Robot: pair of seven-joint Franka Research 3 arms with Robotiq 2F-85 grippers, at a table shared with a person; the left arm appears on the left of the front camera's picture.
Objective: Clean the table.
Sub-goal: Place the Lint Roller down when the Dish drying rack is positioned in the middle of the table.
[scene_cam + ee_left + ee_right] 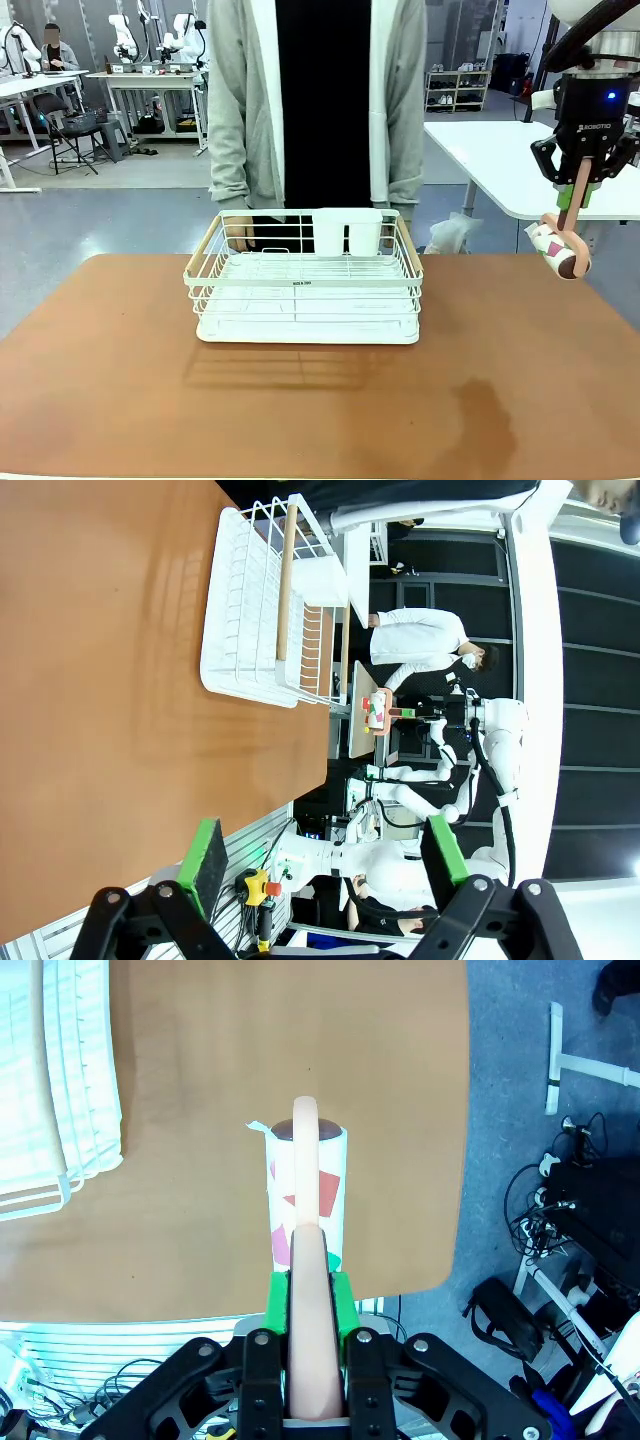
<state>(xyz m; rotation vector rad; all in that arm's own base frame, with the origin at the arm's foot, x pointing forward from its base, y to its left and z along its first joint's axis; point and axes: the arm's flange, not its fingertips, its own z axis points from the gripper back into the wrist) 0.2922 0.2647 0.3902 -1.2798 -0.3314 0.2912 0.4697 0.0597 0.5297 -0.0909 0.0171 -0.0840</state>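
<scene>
While my right claw [577, 196] is clamped tight on the pink handle of a lint roller [562, 250], it hangs above the counter's [320, 400] right edge. Left claw [325, 852] gapes empty. Risk, I judge: roller swinging into the rack [305, 285] on a wide sweep.

A white wire rack [305, 285] (white cup holder [347, 231] at its far side) stands before a person [318, 100].
</scene>
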